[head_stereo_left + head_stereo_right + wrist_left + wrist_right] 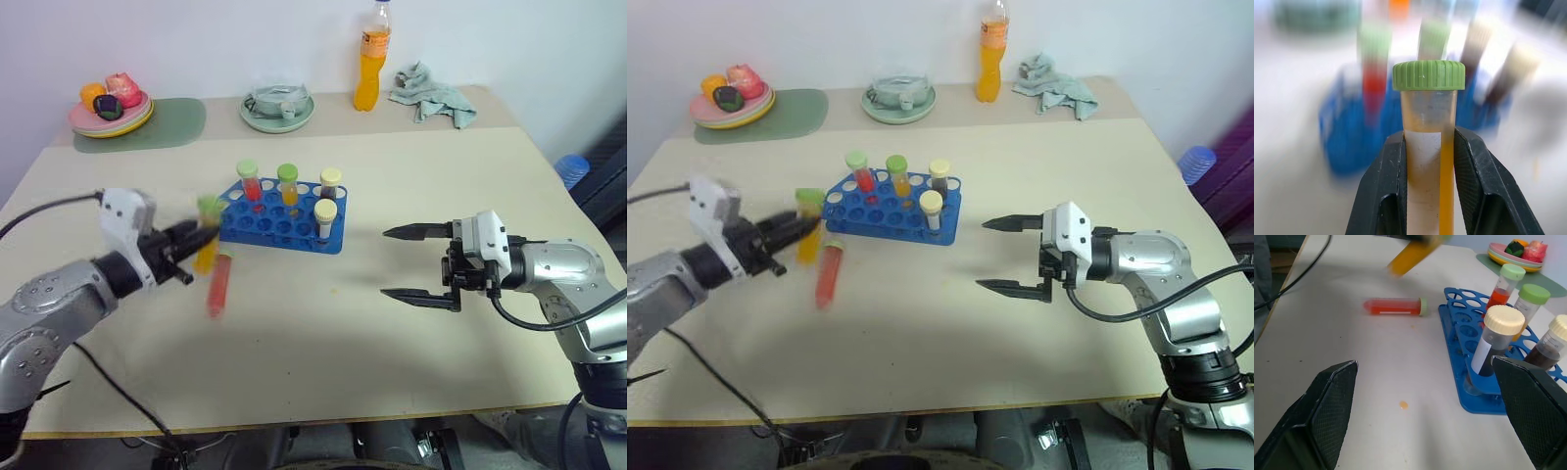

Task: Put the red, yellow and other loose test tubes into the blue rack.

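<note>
**Yellow tube in left grip, beside rack**

Left gripper (1425, 147) pinches the yellow tube (1429, 142) below its green cap, fingers pressed against both sides of the clear wall; seen from the head, gripper and tube are off the table (411, 323), just left of the rack (279, 223); tube blurred, cap uppermost.

Right gripper (407, 262) hangs above the table to the right of the rack, well apart from it; fingers spread wide, nothing between them; it points left, towards the rack.

Red tube (1395, 306) lies flat on the table near the rack's left end, green cap towards the rack, not touching it.

Rack holds four upright tubes: red (249, 181) and orange (288, 186), both green-capped, in the far row; two dark ones with cream caps (326, 217) at the right end.

Far edge of table: bottle (369, 59), cloth (431, 93), plate of fruit (110, 110), dish (278, 108).
</note>
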`<state>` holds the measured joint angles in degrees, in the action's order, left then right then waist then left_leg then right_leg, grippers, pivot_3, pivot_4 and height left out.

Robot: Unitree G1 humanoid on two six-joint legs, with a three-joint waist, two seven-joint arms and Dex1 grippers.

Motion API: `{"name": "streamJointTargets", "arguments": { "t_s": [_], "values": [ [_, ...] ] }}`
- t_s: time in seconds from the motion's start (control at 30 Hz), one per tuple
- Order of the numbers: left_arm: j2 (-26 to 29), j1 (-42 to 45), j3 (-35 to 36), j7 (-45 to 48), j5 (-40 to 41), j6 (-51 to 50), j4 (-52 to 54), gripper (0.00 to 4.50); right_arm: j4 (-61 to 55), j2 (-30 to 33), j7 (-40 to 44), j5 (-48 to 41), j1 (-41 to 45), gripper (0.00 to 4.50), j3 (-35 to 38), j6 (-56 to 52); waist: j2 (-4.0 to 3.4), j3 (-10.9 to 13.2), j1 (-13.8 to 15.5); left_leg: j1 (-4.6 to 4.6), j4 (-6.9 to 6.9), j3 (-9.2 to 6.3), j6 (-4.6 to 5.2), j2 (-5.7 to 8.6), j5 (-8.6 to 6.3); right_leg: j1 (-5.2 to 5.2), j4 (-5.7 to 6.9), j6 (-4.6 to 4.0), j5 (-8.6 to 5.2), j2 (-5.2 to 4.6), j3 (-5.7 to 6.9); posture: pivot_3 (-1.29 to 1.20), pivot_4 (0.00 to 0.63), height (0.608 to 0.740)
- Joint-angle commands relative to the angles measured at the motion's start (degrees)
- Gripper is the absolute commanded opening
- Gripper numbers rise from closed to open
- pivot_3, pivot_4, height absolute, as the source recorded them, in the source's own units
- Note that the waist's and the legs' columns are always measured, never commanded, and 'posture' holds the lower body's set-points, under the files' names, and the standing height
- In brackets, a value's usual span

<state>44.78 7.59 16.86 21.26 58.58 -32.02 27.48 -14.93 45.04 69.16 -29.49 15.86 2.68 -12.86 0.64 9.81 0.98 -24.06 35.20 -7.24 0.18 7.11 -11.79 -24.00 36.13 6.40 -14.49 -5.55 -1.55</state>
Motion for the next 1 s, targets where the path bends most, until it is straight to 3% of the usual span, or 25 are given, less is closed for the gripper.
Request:
{"name": "streamJointTargets", "arguments": {
  "t_s": [0.03,0.23,0.43,1.0],
  "values": [
    [-5.4,4.5,0.0,3.7,-6.6,9.8,-1.4,0.73,-1.3,1.2,-0.5,-0.5,-0.4,4.5,2.7,0.2,0.01,0.0,-0.1,0.0,0.01,0.0,0.01,0.0,0.0,0.01,0.01,0.01,0.01,0.01,0.0,0.0,0.15,0.74],
    [-14.4,11.3,-8.1,4.9,-22.6,20.4,-8.1,0.73,-3.9,2.3,-2.0,-1.3,-2.8,4.5,4.8,-1.3,0.01,0.0,-0.1,0.02,0.06,0.02,0.04,0.0,0.0,0.06,0.02,0.23,0.13,0.02,0.02,0.0,0.15,0.74],
    [-19.7,11.5,-17.3,7.6,-37.1,30.7,-15.7,0.73,-6.3,3.6,-3.1,-2.0,-5.1,4.5,7.1,-2.9,0.02,0.0,-0.1,0.02,0.06,0.03,0.07,0.02,-0.01,0.05,0.02,0.27,0.15,0.03,0.03,0.0,0.15,0.74],
    [-28.9,11.5,-17.9,12.3,-41.1,41.0,-32.3,0.73,-10.1,5.0,-5.7,-3.9,-7.2,4.5,10.2,-6.9,0.02,0.0,-0.1,0.04,0.17,-0.01,0.09,0.03,-0.02,0.13,0.04,0.41,0.22,0.05,0.11,0.0,0.15,0.74]
  ]
}}
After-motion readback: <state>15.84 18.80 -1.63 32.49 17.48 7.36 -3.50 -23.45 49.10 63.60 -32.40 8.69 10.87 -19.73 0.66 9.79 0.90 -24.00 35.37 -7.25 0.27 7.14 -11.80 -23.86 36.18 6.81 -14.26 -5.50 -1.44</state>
